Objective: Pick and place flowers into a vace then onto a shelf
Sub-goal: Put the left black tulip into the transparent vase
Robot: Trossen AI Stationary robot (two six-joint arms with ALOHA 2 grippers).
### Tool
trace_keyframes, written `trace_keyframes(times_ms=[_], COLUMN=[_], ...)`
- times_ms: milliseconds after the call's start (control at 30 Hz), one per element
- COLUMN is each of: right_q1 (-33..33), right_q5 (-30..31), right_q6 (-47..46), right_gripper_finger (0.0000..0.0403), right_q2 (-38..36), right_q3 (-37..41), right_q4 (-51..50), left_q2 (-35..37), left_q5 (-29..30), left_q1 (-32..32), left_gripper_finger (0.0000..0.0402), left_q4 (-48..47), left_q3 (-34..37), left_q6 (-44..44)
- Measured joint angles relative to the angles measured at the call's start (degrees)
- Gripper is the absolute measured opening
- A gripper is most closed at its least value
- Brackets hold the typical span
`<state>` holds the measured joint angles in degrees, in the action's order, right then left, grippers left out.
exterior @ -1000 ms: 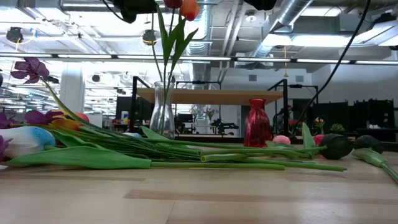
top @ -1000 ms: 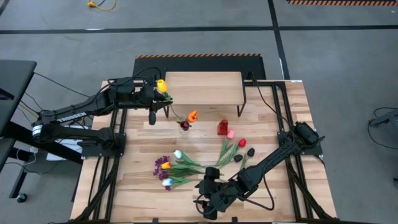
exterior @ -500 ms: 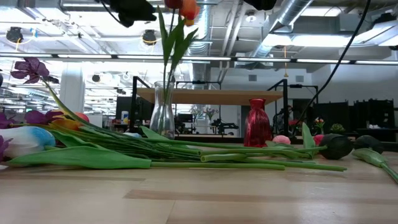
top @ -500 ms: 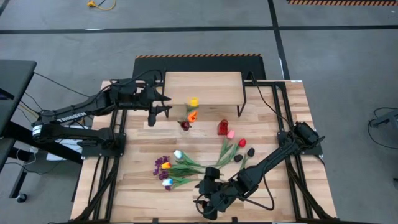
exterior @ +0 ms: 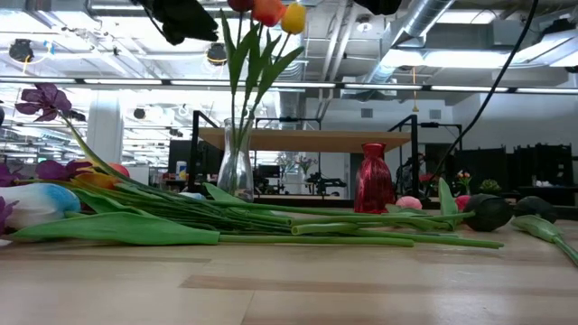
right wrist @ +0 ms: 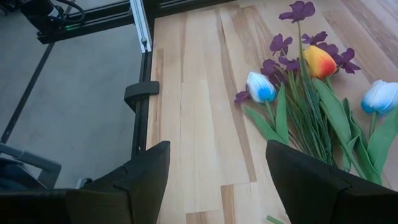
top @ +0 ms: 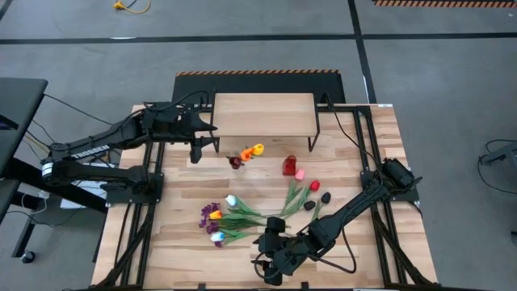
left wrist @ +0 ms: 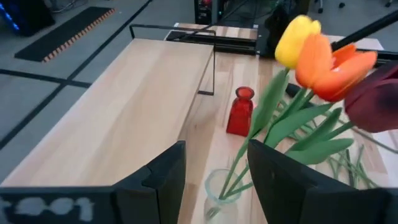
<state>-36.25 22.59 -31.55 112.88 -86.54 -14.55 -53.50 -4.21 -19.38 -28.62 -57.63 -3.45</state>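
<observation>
The yellow tulip (top: 258, 149) that was held in the left gripper (top: 196, 148) a second ago now stands in the clear glass vase (exterior: 236, 166), its head beside the orange tulip (top: 246, 153) and the dark red tulip (top: 235, 162). The left gripper has let go: its fingers are spread with nothing between them, and it hovers just beside the vase, near the left end of the shelf (top: 262, 115). In the left wrist view the vase mouth sits between the two open fingers, with three green stems running down into it. This suggests one more flower is placed, and the gripper is free to fetch another.

The clear vase holds three tulips and stands on the tabletop (top: 178, 242) in front of the shelf, towards its left end. A small red vase (top: 289, 166) stands nearby, in front of the shelf's right half, and appears empty. The shelf top carries nothing.

The remaining flowers (top: 230, 218) lie on the tabletop nearer the front edge: a bunch with purple sprigs, white and orange heads, and a second group with pink, red and dark heads (top: 311, 194) to its right.

The right gripper (top: 271, 263) waits near the front edge, fingers spread and empty, close to the lying bunch.
</observation>
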Motion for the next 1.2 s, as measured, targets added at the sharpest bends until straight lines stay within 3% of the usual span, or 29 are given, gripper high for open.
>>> trace_keyframes(times_ms=[233, 467, 567, 667, 1000, 1200], right_q1=[0.0, 0.0, 0.0, -0.4, -0.9, -0.8], right_q5=[-0.1, -0.2, -0.1, -0.4, -5.7, -6.2], right_q6=[0.0, 0.0, 0.3, 3.1, 8.0, 13.2], right_gripper_finger=[0.026, 0.026, 0.026, 0.026, 0.026, 0.026], right_q2=[0.0, 0.0, 0.0, 0.0, 0.0, -0.5], right_q3=[0.0, 0.0, 0.0, 0.0, 0.0, 0.0], right_q4=[-0.7, -2.0, -2.3, -3.1, -7.1, -8.4], left_q2=[2.9, 11.6, 15.5, 19.5, 26.5, 26.6], left_q5=[-4.0, -21.0, -26.5, -26.2, -25.0, -20.1], left_q1=[1.4, 5.7, 8.7, 12.2, 24.5, 30.0], left_gripper_finger=[0.0163, 0.0163, 0.0163, 0.0163, 0.0163, 0.0163], left_q4=[-4.6, 2.7, 7.1, 16.4, 63.8, 72.0], left_q3=[-5.2, -3.7, 1.1, 9.2, 40.2, 46.8], left_q6=[1.2, 4.7, 5.8, 9.2, 16.6, 14.5])
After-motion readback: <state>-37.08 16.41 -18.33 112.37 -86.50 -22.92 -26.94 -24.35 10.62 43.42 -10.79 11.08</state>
